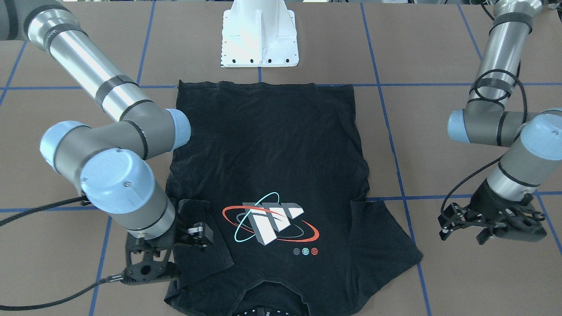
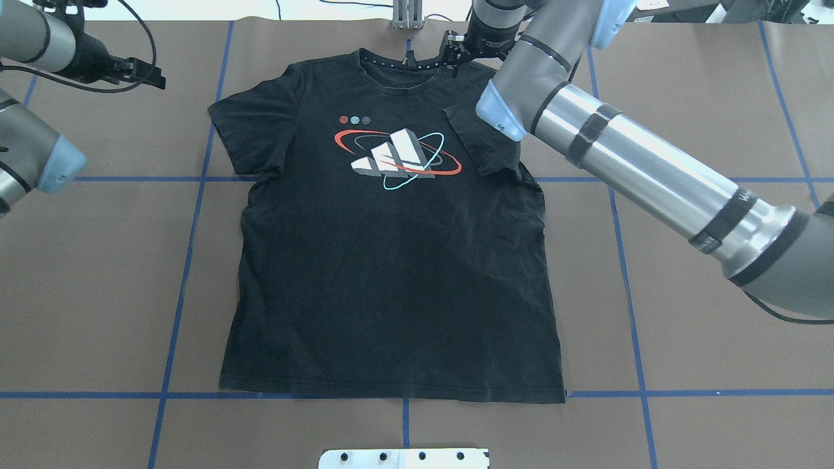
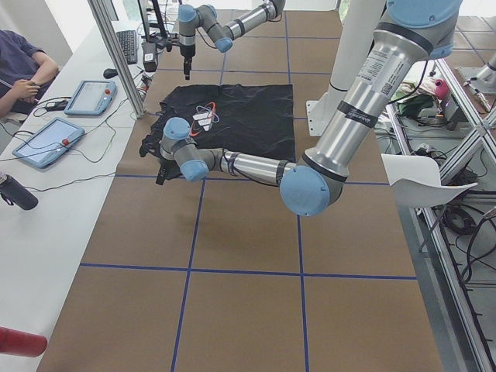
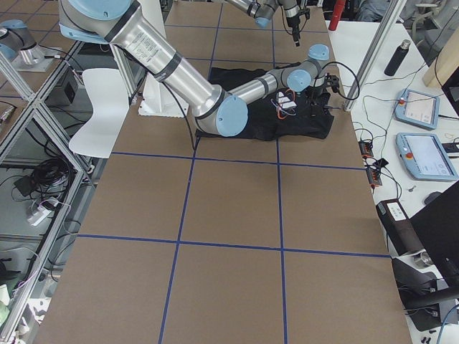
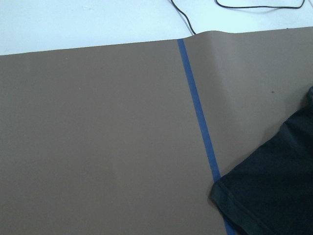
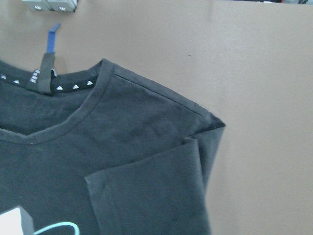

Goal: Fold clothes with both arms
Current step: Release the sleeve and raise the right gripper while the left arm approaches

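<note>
Left gripper [image 1: 461,232]: hovering beside T-shirt [image 1: 268,175], jaws spread, holding nothing.
Right gripper [image 1: 151,270]: hanging over folded sleeve [image 1: 208,259]; jaw state indiscernible.

A brown-covered table [image 2: 717,365] bore a blue tape [image 2: 189,260] grid. Beside it were a white chair [image 4: 100,100] and a white side desk [image 3: 46,232] holding tablets [image 3: 46,142].
</note>
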{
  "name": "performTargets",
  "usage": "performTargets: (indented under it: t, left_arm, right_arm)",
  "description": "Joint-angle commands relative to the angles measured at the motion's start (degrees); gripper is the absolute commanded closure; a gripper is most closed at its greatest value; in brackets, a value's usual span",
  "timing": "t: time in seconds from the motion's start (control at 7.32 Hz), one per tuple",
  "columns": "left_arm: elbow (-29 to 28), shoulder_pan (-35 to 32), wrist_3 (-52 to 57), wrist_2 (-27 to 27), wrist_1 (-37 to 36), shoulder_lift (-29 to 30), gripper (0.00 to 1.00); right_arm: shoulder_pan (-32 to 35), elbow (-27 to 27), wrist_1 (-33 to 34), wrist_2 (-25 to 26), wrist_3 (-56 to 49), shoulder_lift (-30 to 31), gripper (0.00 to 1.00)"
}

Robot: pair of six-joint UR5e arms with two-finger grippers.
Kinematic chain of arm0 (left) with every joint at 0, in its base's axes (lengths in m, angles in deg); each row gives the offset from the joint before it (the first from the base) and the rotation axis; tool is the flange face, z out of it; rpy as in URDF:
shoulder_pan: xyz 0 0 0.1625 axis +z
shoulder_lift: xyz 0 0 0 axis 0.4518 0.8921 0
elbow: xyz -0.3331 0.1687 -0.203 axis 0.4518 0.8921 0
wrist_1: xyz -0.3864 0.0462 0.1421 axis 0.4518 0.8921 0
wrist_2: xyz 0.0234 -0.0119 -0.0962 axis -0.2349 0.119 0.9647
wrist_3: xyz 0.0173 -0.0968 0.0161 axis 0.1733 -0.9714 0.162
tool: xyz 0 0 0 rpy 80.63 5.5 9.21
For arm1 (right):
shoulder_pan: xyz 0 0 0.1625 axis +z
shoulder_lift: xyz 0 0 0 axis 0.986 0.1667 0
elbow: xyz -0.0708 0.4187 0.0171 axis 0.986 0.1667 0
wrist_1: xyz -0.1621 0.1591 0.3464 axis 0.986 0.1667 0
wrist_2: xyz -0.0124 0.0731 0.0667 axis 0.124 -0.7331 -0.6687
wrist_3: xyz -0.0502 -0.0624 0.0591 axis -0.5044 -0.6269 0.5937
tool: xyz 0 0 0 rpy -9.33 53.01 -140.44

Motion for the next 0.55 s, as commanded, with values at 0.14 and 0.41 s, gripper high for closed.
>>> performTargets:
  t: [0.14, 0.41]
  left_arm:
    - [-9.69, 3.93, -6.27, -6.36, 6.45, 5.21, 0.0]
    - [-11.91, 5.87, -8.13, -11.64, 6.64, 6.82, 0.03]
  right_arm:
    - [4.54, -8.3, -0.65, -3.7, -10.93, 12.62, 0.0]
    - [4.46, -8.31, -0.56, -3.7, -10.94, 12.63, 0.0]
